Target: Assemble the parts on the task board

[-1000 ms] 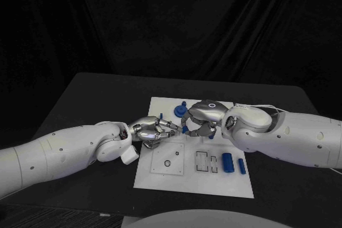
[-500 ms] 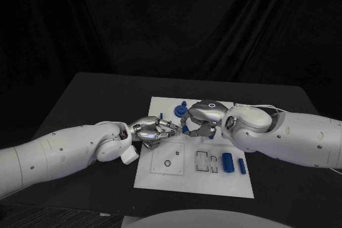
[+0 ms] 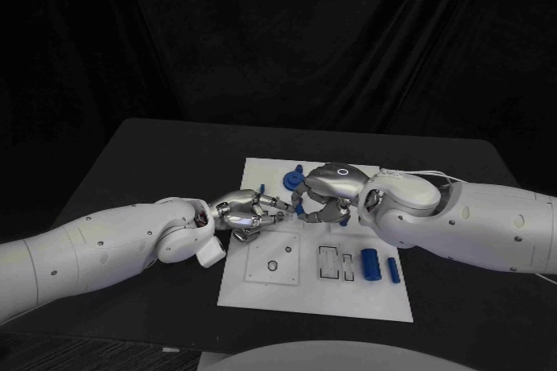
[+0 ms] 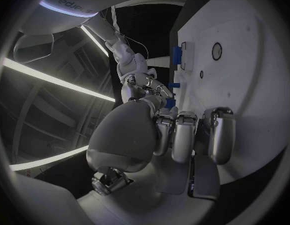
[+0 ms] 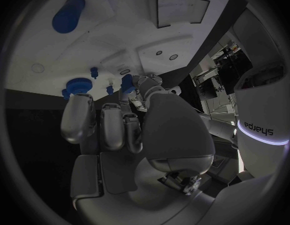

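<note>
Over the white task board point(image 3: 313, 294) on the black surface point(image 3: 151, 162), the left hand point(image 3: 241, 211) and right hand point(image 3: 328, 194) meet. Right fingers point(image 3: 311, 212) pinch a small blue part point(image 3: 302, 212). Left fingers look curled; I cannot tell if they hold anything. Two blue parts point(image 3: 370, 264) lie near the right edge.

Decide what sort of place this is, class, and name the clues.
Probably a robotics lab or test cell: a black table against black curtains, a white task board with blue parts, and the left hand and right hand meeting over the board.
</note>
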Robot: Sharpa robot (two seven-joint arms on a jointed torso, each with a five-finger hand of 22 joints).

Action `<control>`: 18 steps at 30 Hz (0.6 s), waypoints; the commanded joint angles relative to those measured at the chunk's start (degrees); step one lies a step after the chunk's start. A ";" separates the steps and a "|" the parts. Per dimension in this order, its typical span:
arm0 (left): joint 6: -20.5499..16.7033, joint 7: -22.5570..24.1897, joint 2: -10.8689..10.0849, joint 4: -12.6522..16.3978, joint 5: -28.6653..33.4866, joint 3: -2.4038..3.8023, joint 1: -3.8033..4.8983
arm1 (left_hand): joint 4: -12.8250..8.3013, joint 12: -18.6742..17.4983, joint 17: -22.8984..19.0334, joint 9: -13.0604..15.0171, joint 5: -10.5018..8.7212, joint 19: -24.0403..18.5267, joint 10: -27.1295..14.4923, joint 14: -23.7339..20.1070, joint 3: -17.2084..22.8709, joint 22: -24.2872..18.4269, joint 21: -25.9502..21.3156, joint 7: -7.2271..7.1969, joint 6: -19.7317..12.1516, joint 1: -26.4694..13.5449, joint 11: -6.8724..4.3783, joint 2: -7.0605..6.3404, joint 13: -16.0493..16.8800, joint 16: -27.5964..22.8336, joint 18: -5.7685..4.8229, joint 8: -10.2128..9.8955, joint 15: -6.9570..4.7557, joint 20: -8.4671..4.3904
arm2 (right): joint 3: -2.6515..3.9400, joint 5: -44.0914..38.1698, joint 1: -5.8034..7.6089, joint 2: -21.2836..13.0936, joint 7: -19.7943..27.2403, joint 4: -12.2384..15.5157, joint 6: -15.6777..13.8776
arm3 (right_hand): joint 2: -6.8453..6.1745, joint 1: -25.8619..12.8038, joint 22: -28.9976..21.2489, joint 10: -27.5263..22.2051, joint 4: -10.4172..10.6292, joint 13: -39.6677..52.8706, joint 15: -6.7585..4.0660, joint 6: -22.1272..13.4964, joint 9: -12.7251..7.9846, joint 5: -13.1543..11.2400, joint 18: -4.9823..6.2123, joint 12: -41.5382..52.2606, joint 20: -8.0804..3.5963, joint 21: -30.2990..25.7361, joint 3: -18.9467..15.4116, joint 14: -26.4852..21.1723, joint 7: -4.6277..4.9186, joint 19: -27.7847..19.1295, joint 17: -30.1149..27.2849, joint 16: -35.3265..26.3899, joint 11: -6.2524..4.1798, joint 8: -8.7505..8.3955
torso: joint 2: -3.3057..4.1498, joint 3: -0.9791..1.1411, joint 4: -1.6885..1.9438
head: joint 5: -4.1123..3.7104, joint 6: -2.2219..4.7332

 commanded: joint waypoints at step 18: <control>0.60 0.16 -0.06 0.09 0.14 0.05 -0.15 | -0.15 -0.06 15.10 0.00 -0.38 -0.58 5.98 6.05 0.50 8.06 -0.36 0.50 0.14 -1.00 0.79 -0.04 14.98 0.15 0.45 -0.25 0.73 0.49 | 0.05 -0.23 -0.11 0.30 0.36 -0.15 -0.75 | 0.41 0.07 9.41 6.16 -0.11 15.06 0.29 1.01 -0.19 -0.42 -0.19 0.15 0.20 0.24 0.37 3.25 -0.68 0.09 1.45 -0.47 0.38 0.02 | -0.04 -0.07 0.07 | 0.15 -0.23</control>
